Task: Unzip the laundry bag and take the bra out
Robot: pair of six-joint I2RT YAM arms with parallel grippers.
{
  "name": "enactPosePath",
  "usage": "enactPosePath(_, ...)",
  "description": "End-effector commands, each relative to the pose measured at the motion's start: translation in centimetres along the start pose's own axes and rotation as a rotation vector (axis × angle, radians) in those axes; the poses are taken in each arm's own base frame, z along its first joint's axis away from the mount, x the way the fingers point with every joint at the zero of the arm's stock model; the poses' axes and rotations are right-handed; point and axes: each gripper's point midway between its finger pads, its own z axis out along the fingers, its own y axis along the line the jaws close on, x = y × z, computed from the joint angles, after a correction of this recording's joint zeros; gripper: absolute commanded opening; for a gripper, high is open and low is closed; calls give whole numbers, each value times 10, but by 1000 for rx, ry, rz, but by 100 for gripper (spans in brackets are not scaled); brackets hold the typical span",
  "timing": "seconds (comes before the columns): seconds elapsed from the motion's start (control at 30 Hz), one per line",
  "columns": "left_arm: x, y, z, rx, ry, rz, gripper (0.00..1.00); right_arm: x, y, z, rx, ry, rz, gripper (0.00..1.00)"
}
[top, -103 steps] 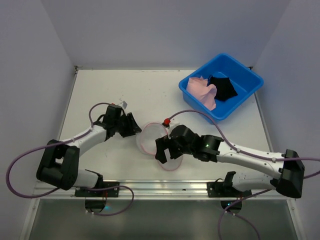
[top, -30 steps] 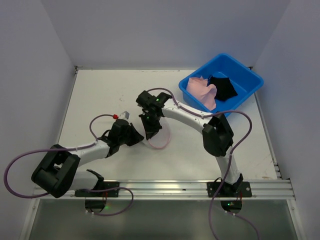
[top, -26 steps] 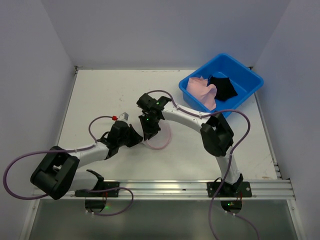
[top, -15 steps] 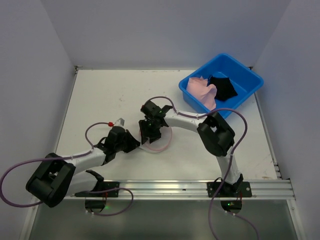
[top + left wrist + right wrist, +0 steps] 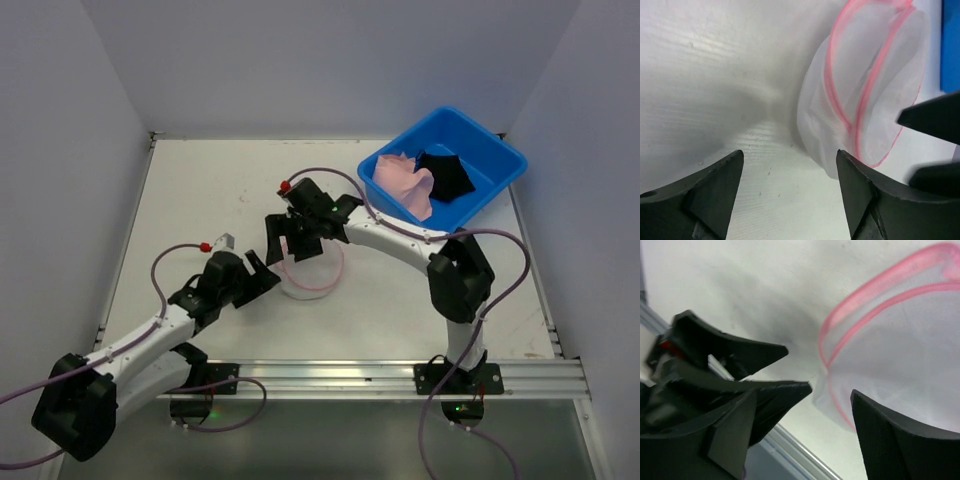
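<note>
The laundry bag [image 5: 316, 272], a white mesh pouch with pink trim, lies flattened on the table between both grippers. It also shows on the right side of the left wrist view [image 5: 865, 95] and the right wrist view [image 5: 900, 330]. My left gripper [image 5: 263, 272] [image 5: 790, 155] stands open just left of the bag, with nothing between its fingers. My right gripper [image 5: 290, 243] [image 5: 804, 395] is open above the bag's far-left edge and holds nothing. No bra shows through the mesh.
A blue bin [image 5: 497, 158] at the back right holds a pink garment [image 5: 402, 180] and a black garment [image 5: 445, 177]; I cannot tell if either is the bra. The left gripper's fingers [image 5: 750, 352] sit close to the right gripper.
Both grippers went from shut to open and let go of the bag, which now rests on the table. The left arm has drawn back toward the near left.
</note>
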Motion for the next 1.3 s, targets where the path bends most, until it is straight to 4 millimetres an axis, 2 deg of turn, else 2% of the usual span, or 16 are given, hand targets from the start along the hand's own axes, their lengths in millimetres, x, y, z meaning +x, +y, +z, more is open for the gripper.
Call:
enactPosePath(0.0,-30,-10,-13,-29,-71,33,82,-41,36,-69,-54,-172,-73,84)
enactPosePath(0.17,-62,-23,-27,-14,-120,44,97,-67,24,-100,-17,-262,-87,96)
enactPosePath(0.27,-94,-28,-35,-35,-164,77,100,-85,-11,-129,39,-341,-34,98)
enactPosePath(0.33,-107,-29,-41,-52,-176,123,100,-102,-50,-156,111,-421,22,99)
enactPosePath(0.43,-141,-33,-58,-76,-237,156,100,-108,-100,-218,196,-567,100,99)
enactPosePath(0.47,-155,-41,-68,-68,-270,182,100,-99,-107,-249,209,-636,112,99)
enactPosePath(0.5,-163,-42,-75,-74,-286,189,100,-99,-131,-276,256,-704,163,99)
enactPosePath(0.57,-181,-50,-100,-76,-336,200,100,-82,-157,-311,342,-798,198,99)
enactPosePath(0.6,-187,-54,-110,-76,-356,223,100,-70,-160,-354,375,-919,207,99)
enactPosePath(0.67,-198,-57,-136,-102,-419,245,100,-48,-174,-390,503,-1010,201,99)
enactPosePath(0.7,-210,-68,-155,-92,-470,277,100,-32,-166,-419,530,-1097,181,99)
enactPosePath(0.83,-228,-79,-214,-127,-607,332,100,16,-160,-477,647,-1270,151,99)
enactPosePath(0.93,-236,-85,-262,-143,-725,364,100,47,-144,-503,633,-1370,84,99)
enactPosePath(1.07,-236,-82,-318,-166,-877,377,100,78,-131,-517,614,-1435,9,99)
enactPosePath(1.17,-233,-79,-341,-167,-938,362,100,96,-119,-524,571,-1494,-44,99)
enactPosePath(1.27,-228,-71,-349,-187,-958,333,100,104,-119,-524,568,-1512,-54,99)
